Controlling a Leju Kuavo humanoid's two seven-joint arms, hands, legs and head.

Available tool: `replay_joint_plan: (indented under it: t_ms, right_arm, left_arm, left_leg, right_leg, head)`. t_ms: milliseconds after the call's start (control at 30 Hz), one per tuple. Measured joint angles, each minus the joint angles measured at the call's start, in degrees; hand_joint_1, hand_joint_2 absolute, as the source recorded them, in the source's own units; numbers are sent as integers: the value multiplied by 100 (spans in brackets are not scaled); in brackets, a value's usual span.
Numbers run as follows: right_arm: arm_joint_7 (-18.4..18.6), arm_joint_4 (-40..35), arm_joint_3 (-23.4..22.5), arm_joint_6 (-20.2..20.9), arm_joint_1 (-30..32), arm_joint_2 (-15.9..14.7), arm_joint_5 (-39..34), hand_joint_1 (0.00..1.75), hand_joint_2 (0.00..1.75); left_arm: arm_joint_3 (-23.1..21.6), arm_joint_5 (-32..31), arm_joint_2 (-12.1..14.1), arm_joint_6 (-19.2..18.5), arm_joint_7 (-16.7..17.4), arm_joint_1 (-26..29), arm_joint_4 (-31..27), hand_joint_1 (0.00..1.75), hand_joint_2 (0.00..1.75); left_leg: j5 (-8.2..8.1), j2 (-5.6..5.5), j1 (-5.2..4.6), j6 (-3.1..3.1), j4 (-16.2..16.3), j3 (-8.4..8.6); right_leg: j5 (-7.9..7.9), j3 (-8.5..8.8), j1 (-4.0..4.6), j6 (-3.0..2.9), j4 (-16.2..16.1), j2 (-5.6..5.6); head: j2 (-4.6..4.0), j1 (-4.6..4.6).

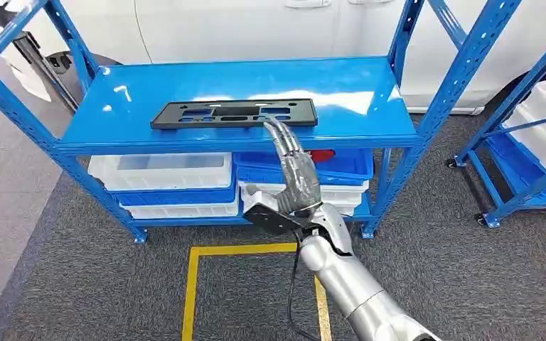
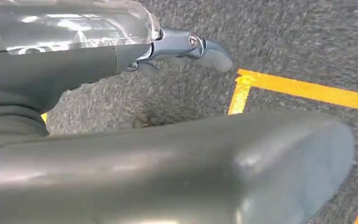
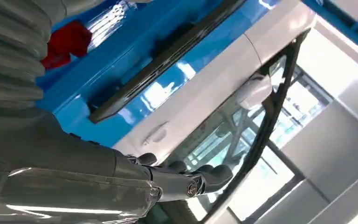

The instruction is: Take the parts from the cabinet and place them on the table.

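We see our right hand [image 1: 295, 167] raised with fingers stretched out and empty, its tips just at the front edge of the long flat black plastic part [image 1: 234, 113], which lies on the glossy blue metal shelf [image 1: 149, 85]; our left hand [image 2: 186, 46] hangs over grey carpet [image 2: 284, 32], holding nothing.

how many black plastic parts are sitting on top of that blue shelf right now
1. The black part lies flat on the blue shelf top, just beyond the right hand fingertips. The bins below may hide more.
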Motion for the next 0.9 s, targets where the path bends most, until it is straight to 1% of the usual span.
replay_joint_plan:
  t_ms: [33, 67, 100, 133, 167, 200, 233, 267, 333, 367, 400, 433, 467, 500, 533, 567, 600, 633, 667, 700, 733, 767, 800, 833, 867, 900]
  right_arm:
    - [81, 127, 94, -48, -42, 24, 129, 0, 175]
    - [148, 232, 171, -83, -76, 48, 238, 0, 175]
    - [208, 325, 235, -112, -121, 72, 333, 0, 175]
    - [307, 478, 335, -158, -184, 112, 482, 0, 175]
    - [396, 600, 419, -193, -266, 147, 607, 0, 175]
    - [484, 720, 497, -226, -348, 182, 733, 0, 175]
    - [579, 850, 564, -264, -435, 203, 861, 0, 175]
    - [672, 972, 617, -276, -516, 219, 972, 0, 175]
    - [882, 1234, 727, -300, -656, 236, 1201, 0, 175]
    - [1002, 1356, 768, -315, -728, 245, 1321, 0, 175]
    - [1117, 1473, 816, -332, -804, 247, 1436, 0, 175]
    - [1214, 1599, 858, -352, -907, 247, 1544, 0, 175]
    - [1335, 1753, 914, -359, -1003, 247, 1666, 0, 175]
    - [1439, 1906, 960, -370, -1063, 245, 1779, 0, 175]
    - [1567, 2037, 995, -383, -1102, 243, 1880, 0, 175]
    - [1679, 2172, 1024, -394, -1142, 245, 1979, 0, 175]
    - [1802, 2309, 1056, -405, -1193, 243, 2091, 0, 175]
    - [1929, 2447, 1091, -420, -1269, 245, 2211, 0, 175]
    - [2063, 2573, 1128, -444, -1364, 245, 2328, 0, 175]
    - [2169, 2679, 1153, -468, -1467, 245, 2423, 0, 175]
    - [2289, 2814, 1181, -497, -1575, 245, 2536, 0, 175]
    - [2419, 2955, 1220, -525, -1674, 251, 2651, 0, 175]
    - [2534, 3072, 1242, -542, -1742, 254, 2746, 0, 175]
    - [2672, 3199, 1251, -555, -1798, 254, 2856, 0, 175]
    - [2758, 3268, 1255, -562, -1832, 254, 2918, 0, 175]
    - [2820, 3315, 1257, -566, -1860, 254, 2965, 0, 175]
  left_arm:
    - [-6, -11, 0, 0, 0, 0, 0, 0, 0]
    - [-11, -17, -4, 0, 0, 4, 0, 0, 0]
    - [-17, -24, -4, 0, 0, 4, 0, 0, 0]
    - [-22, -44, -4, 0, 0, -4, 0, 0, 0]
    - [-28, -55, -2, 0, 0, -21, 0, 0, 0]
    - [-35, -59, -2, 0, -2, -37, 0, 0, 0]
    - [-50, -64, -4, 0, -2, -60, 2, 0, 0]
    - [-59, -75, -4, 0, -7, -75, 2, 0, 0]
    - [-72, -112, -2, 0, -11, -87, 2, 0, 0]
    - [-74, -118, -4, 0, -11, -88, 2, 0, 0]
    - [-79, -129, -9, 0, -13, -90, 2, 0, 0]
    - [-83, -134, -9, 0, -17, -105, 2, 0, 0]
    - [-83, -146, -9, 0, -17, -120, 2, 0, 0]
    - [-83, -171, -7, 0, -17, -131, 2, 0, 0]
    - [-83, -175, -7, 0, -17, -136, 2, 0, 0]
    - [-83, -179, -7, 0, -17, -136, 2, 0, 0]
    - [-83, -195, -9, 0, -17, -135, 2, 0, 0]
    - [-83, -214, -9, 0, -17, -137, 2, 0, 0]
    - [-83, -232, -9, -2, -20, -145, 2, 0, 0]
    - [-83, -238, -11, -2, -24, -157, 2, 0, 0]
    - [-85, -252, -18, -2, -28, -167, 2, 0, 0]
    - [-85, -269, -20, -2, -33, -179, 4, 0, 0]
    - [-85, -284, -20, -2, -35, -185, 4, 0, 0]
    - [-85, -302, -20, -4, -37, -188, 4, 0, 0]
    - [-87, -317, -20, -4, -37, -191, 4, 0, 0]
    - [-90, -328, -20, -4, -37, -200, 4, 0, 0]
  left_leg:
    - [-117, 1, 5, -20, 400, -209]
    - [-90, 2, 15, -28, 540, -302]
    - [65, 3, 27, -32, 399, -257]
    - [324, 4, 38, -30, 4, -82]
    - [633, 6, 47, -22, -583, 194]
    - [844, 8, 52, -6, -1107, 443]
    - [739, 0, 9, 18, -1239, 528]
    - [752, -8, 4, 74, -1275, 522]
    - [756, -15, -11, 127, -1261, 495]
    - [781, -14, 16, 176, -1300, 503]
    - [806, -3, 41, 213, -1335, 522]
    - [813, -2, 36, 249, -1345, 517]
    - [815, 6, 25, 274, -1345, 508]
    - [812, 7, 16, 285, -1345, 507]
    - [811, 7, 6, 294, -1343, 507]
    - [810, 5, -3, 295, -1340, 508]
    - [808, 1, -8, 298, -1338, 512]
    - [806, -5, -13, 297, -1329, 515]
    - [797, -9, -20, 288, -1314, 517]
    - [782, -9, -23, 277, -1296, 517]
    - [767, -8, -41, 253, -1279, 502]
    - [761, -9, -58, 229, -1257, 483]
    - [766, -3, -51, 207, -1263, 480]
    - [772, -2, -41, 176, -1277, 485]
    - [776, -2, -34, 162, -1291, 490]
    - [775, -3, -47, 139, -1290, 494]
  right_leg:
    - [-2, -2, 1, -2, 3, -7]
    - [-3, -1, 1, -1, 4, -7]
    - [-6, 4, 0, 1, 5, -5]
    - [-12, 13, -1, 8, 10, 2]
    - [-25, 30, -5, 27, 15, 7]
    - [-41, 47, -7, 52, 18, 8]
    - [-49, 37, 32, 87, 27, 10]
    - [-42, 14, 30, 117, 33, 13]
    - [-21, 18, 21, 176, 5, 5]
    - [-20, 22, 38, 219, -4, 8]
    - [-78, 5, 15, 249, 47, 6]
    - [-234, -103, 20, 267, 262, 5]
    - [-460, -308, 22, 272, 686, 8]
    - [-675, -552, 22, 282, 1197, 7]
    - [-811, -763, 22, 286, 1627, 7]
    - [-827, -892, 22, 286, 1859, 7]
    - [-701, -884, 23, 276, 1787, 7]
    - [-468, -736, 26, 254, 1446, 7]
    - [-185, -496, 30, 221, 913, 7]
    - [52, -252, 36, 182, 388, 7]
    - [37, -108, 61, 148, 96, 8]
    - [55, -119, 70, 147, 49, 5]
    - [58, -124, 75, 138, 47, 12]
    - [54, -125, 93, 111, 49, 17]
    - [60, -125, 97, 91, 42, 18]
    - [75, -115, 78, 70, 12, 18]
  head:
    - [0, 0]
    - [0, 0]
    - [0, 0]
    - [0, 0]
    - [0, 0]
    - [0, 0]
    - [0, 0]
    - [0, -2]
    - [0, 0]
    - [0, 0]
    - [0, 0]
    - [0, 0]
    - [0, 0]
    - [0, 0]
    - [0, 0]
    - [0, 0]
    - [0, 0]
    - [0, 0]
    - [0, 0]
    - [0, 0]
    - [0, 0]
    - [0, 0]
    - [0, 0]
    - [0, 0]
    - [0, 0]
    - [0, 0]
